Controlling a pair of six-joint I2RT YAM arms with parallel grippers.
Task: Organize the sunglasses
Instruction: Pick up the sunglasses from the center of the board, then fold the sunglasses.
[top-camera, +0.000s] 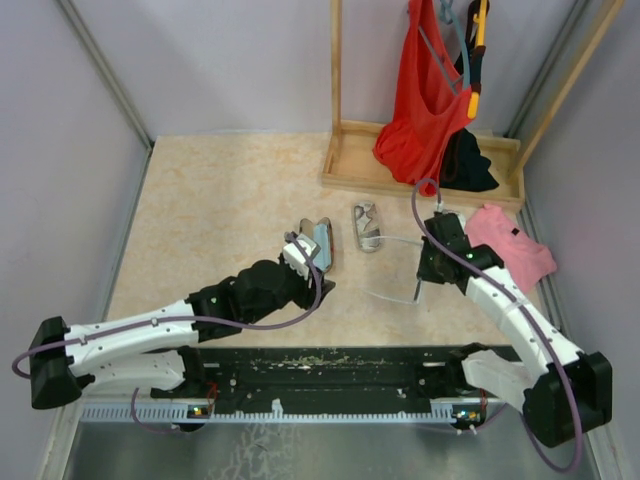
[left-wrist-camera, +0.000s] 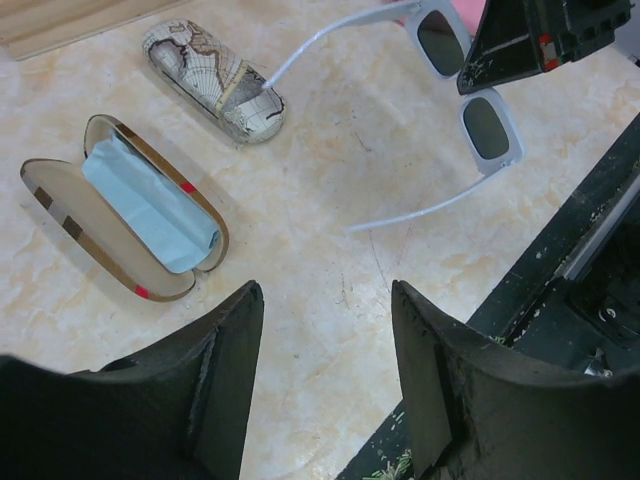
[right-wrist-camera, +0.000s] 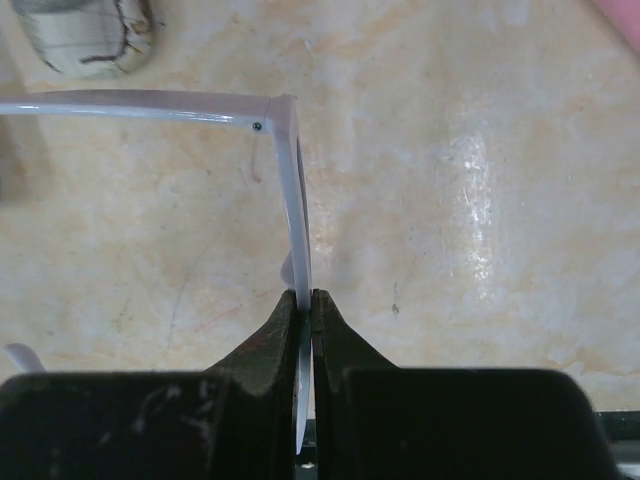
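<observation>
Toward the right of the table (top-camera: 220, 200), the right claw (right-wrist-camera: 303, 300) is pinched shut on the front of the white sunglasses (right-wrist-camera: 288, 170), whose arms are spread. Best to lift them level and slowly toward the open case (left-wrist-camera: 85, 230). The left claw (left-wrist-camera: 325, 350) hangs open and empty above it.

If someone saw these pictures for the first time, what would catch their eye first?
The bright red garment hanging from the wooden rack at the back right. Next, the right hand pinching the white-framed plastic sunglasses by their front, centre right, with the open brown-striped case holding a light blue cloth to their left.
</observation>
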